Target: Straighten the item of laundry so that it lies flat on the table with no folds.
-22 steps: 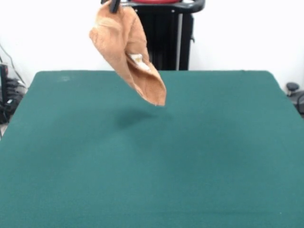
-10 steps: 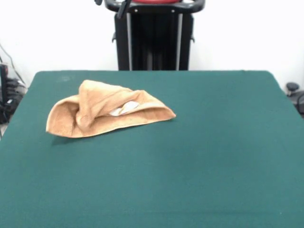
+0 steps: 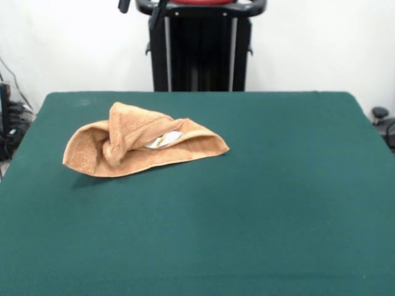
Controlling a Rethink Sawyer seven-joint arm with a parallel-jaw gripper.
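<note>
**Towel's in a crumpled heap, nothing holding it**

So the towel (image 3: 139, 148) sits bunched up on the table (image 3: 259, 216), in the far-left part of it as the front camera sees things. It's folded over itself with a raised hump near the middle and a long edge running out to a rounded tip on the right. A little white label (image 3: 165, 140) peeks out from a pocket in the folds.

Handling-wise I'd guess it's light, soft and floppy terry, so it won't hold a shape and will sag from wherever you pinch it. Nothing fragile here. The pile should give decent grip, not slippery. Best places to grab look like the exposed tip on the right or the outer edge on the left, since those are single loose ends rather than the thick hump.

Gripper (image 3: 141, 5): only dark tips show at the top edge, well above the towel and not holding anything. Can't tell whether the fingers are spread or closed.

The green cloth looks flat and slightly fuzzy, probably some drag. Loads of free room all around the towel to spread it out.
</note>
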